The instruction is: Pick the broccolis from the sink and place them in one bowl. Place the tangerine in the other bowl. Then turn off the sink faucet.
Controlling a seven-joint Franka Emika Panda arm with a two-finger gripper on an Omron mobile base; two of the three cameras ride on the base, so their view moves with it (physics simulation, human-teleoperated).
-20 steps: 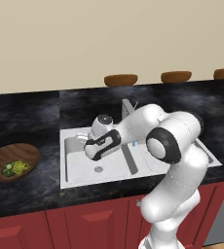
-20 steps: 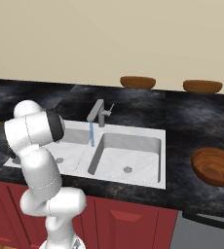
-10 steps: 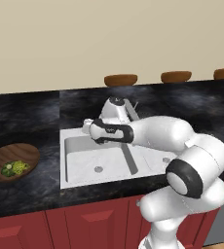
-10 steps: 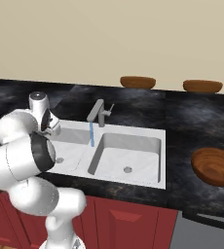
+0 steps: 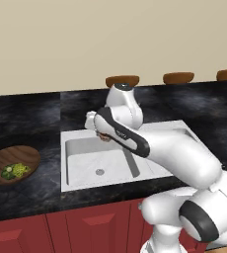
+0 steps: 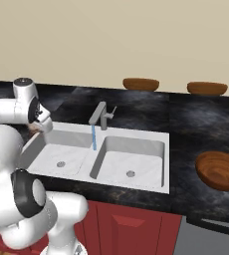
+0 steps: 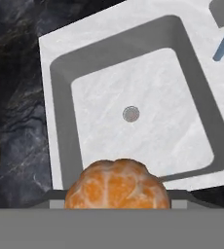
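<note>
My gripper [image 5: 102, 134] hangs over the back of the left basin of the white sink [image 5: 81, 183], shut on the tangerine [image 7: 116, 187], whose orange segments sit low in the hand view. Below it lie the basin floor and its round drain [image 7: 130, 114]. The broccolis [image 5: 14, 171] lie together in the wide wooden bowl [image 5: 30, 153] on the counter left of the sink. A second wide wooden bowl [image 6: 220, 170] stands on the counter right of the sink. Blue water [image 6: 93, 138] runs from the grey sink faucet [image 6: 102, 115] between the basins.
Brown rounded stool backs show behind the counter's far edge. Black marble counter [image 6: 196, 124] surrounds the sink, with red cabinet fronts [image 5: 86, 227] below. My own white arm stretches across the right basin in the left base view.
The arm has unfolded and swung round, its elbow dropping toward the base. The hand with the tangerine has risen and shifted toward the back left of the sink.
</note>
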